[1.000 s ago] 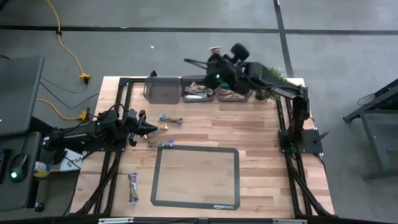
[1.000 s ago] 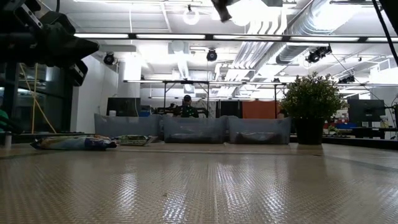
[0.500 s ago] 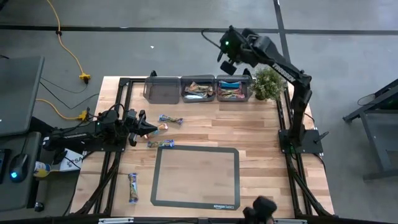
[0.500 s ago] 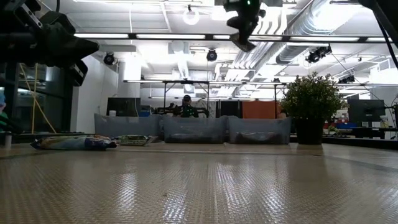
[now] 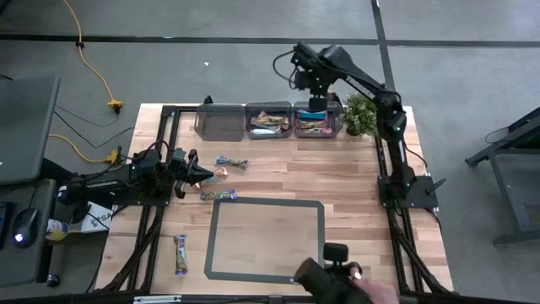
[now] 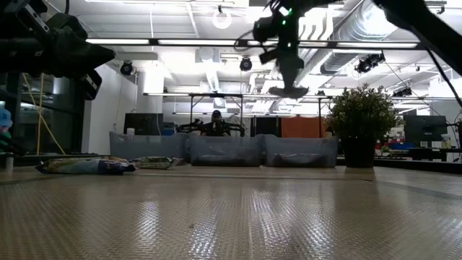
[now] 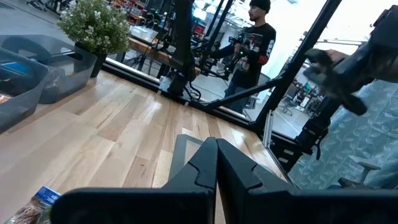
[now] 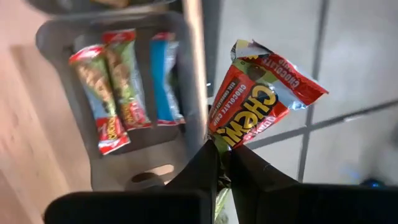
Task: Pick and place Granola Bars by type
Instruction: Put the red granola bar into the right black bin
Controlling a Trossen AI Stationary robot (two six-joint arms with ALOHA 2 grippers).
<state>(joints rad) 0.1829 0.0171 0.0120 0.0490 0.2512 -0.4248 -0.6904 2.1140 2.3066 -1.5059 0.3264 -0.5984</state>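
Granola Bars lie loose on the table [image 5: 354, 169] near the left gripper [image 5: 201, 175], its fingers shut on nothing. Only the right wrist view shows the right gripper [image 8: 221, 163] pinching a red bar [image 8: 255, 102] reading "CHEWY" and "CHOCOLATE CHIP" over the bin [image 8: 134, 158]

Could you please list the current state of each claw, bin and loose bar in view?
Right claw: shut on a red Chewy bar, above the right bin.
Left claw: shut, empty, raised at the table's left.
Left bin: empty.
Middle bin: holds bars.
Right bin: holds bars.
Loose bars: lying flat on the table.
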